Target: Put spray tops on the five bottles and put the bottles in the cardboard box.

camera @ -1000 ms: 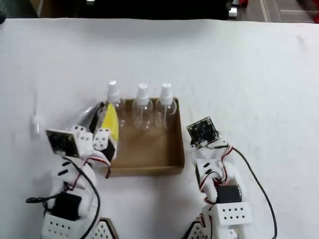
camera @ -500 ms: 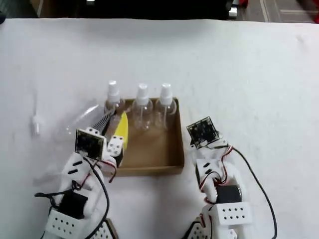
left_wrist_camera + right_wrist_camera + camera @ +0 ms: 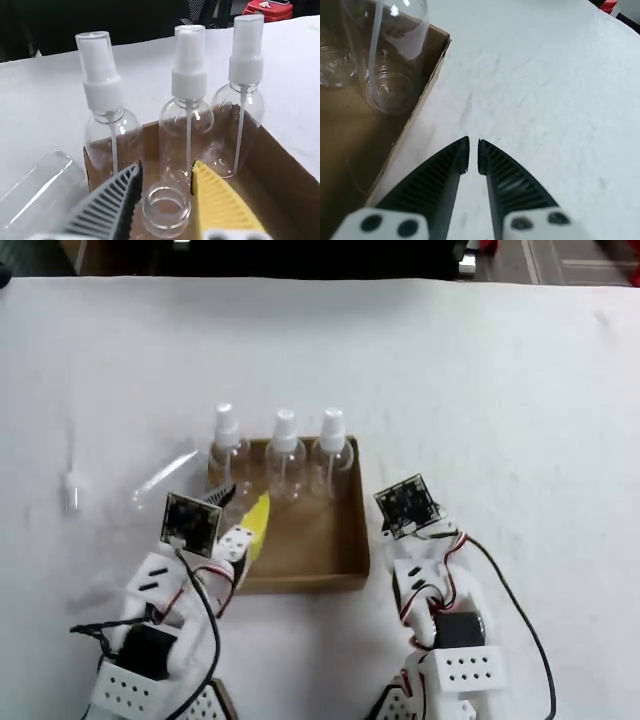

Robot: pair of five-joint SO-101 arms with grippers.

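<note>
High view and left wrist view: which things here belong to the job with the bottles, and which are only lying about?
Belong to the job:
cardboard box
three capped bottles in it
uncapped bottle in the left hand
second uncapped bottle lying beside the box
loose spray top

Only lying about:
red thing beyond the table

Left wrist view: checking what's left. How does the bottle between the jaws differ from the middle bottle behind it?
The gripped bottle has a bare, open neck; the middle bottle wears a white spray top. The gripped bottle sits in the jaws of the left gripper; the middle bottle stands free in the cardboard box. Both are clear.
</note>
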